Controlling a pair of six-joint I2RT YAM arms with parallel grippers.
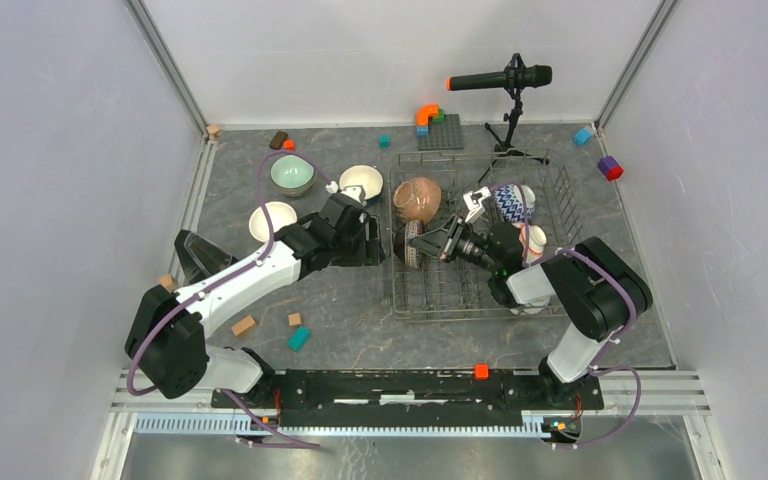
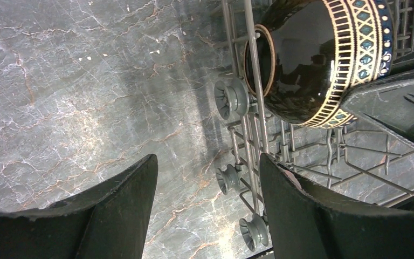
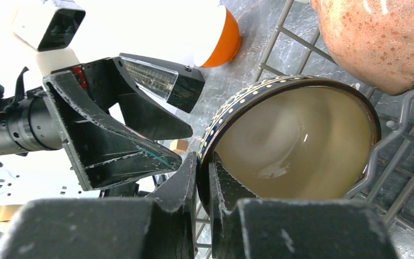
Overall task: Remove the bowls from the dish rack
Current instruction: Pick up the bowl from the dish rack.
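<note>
We are looking at the dish rack [image 1: 460, 290], which is standing on the right half of the marble-patterned table [image 1: 360, 300]. The right gripper [image 3: 204, 172] is reaching into the left part of the rack and is pinching the rim of the dark striped bowl [image 3: 296, 140]. One finger is lying on the patterned outside wall and the other on the pale inside. The jaws are almost closed, with only the rim between them. This bowl is standing on its edge between the wires at the left side of the rack, and its opening is facing the right wrist camera.

Just behind it, the brown speckled bowl [image 1: 417, 198] is lying tilted in the rack. The blue-white zigzag bowl [image 1: 510, 203] is sitting further to the right, also inside the rack.

The left gripper [image 2: 207, 189] is hanging low over the table just outside the left wall of the rack. Its fingers are spread wide and are holding nothing. We cannot tell whether one finger is touching the wire.

Three bowls are standing upright on the table to the left of the rack, near one another: the pale green bowl [image 1: 291, 173], the cream bowl [image 1: 361, 182] and the white bowl [image 1: 272, 220], which is lying partly behind the left arm.
</note>
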